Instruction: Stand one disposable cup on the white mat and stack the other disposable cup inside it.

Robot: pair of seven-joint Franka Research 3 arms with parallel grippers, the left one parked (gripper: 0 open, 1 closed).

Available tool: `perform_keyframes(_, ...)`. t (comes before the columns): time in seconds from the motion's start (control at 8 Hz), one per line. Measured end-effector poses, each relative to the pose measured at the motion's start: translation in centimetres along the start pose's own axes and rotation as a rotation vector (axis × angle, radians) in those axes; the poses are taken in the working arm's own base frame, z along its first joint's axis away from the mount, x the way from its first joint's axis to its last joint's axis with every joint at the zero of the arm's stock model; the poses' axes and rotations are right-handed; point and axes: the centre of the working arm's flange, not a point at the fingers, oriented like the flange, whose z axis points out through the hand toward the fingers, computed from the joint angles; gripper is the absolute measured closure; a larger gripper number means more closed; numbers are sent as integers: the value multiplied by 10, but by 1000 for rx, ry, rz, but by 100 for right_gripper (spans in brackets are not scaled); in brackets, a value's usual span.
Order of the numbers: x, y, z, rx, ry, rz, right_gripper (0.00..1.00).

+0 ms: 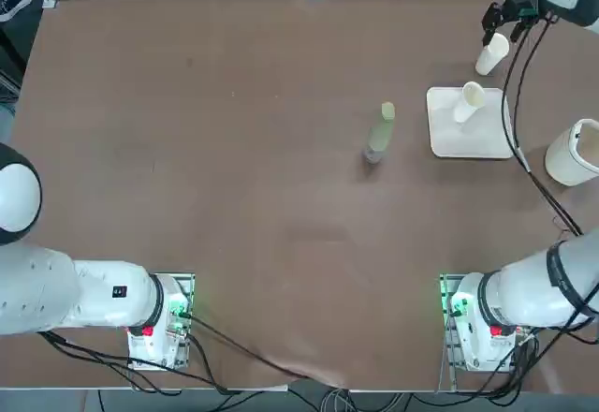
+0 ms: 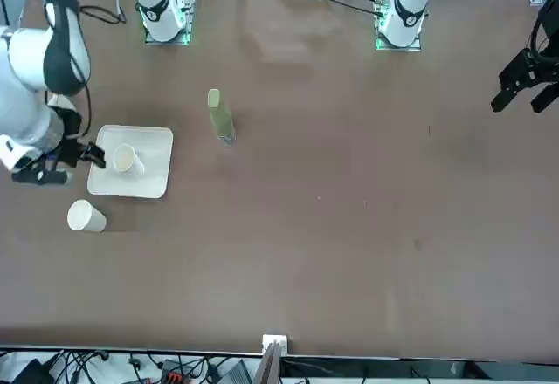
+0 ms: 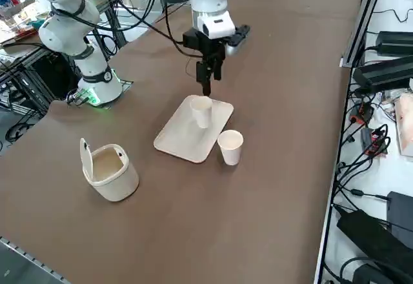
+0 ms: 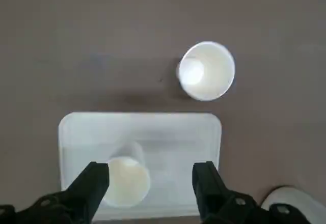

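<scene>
Cup [image 3: 202, 111] upright on mat [image 3: 178, 138], gripper [image 3: 207, 81] above

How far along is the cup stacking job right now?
Done: one disposable cup stands upright on the white mat. In hand: nothing; the right end effector hangs open and empty above the mat. Left: the second cup stands on the table beside the mat, waiting to be picked up and stacked inside the first.

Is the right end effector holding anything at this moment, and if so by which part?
Nothing is held. The right end effector hangs open above the cream-white square mat, clear of the upright white disposable cup standing there.
</scene>
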Motion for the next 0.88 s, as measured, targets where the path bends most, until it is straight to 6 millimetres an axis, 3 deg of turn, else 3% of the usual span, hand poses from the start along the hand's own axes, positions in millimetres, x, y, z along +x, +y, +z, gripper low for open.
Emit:
perform_keyframes(0.38,50,17,50,-29,-26,22,7)
perform_keyframes(0.62,71,20,81,-39,-44,25,14)
perform_keyframes(0.88,79,18,102,-43,-59,22,17)
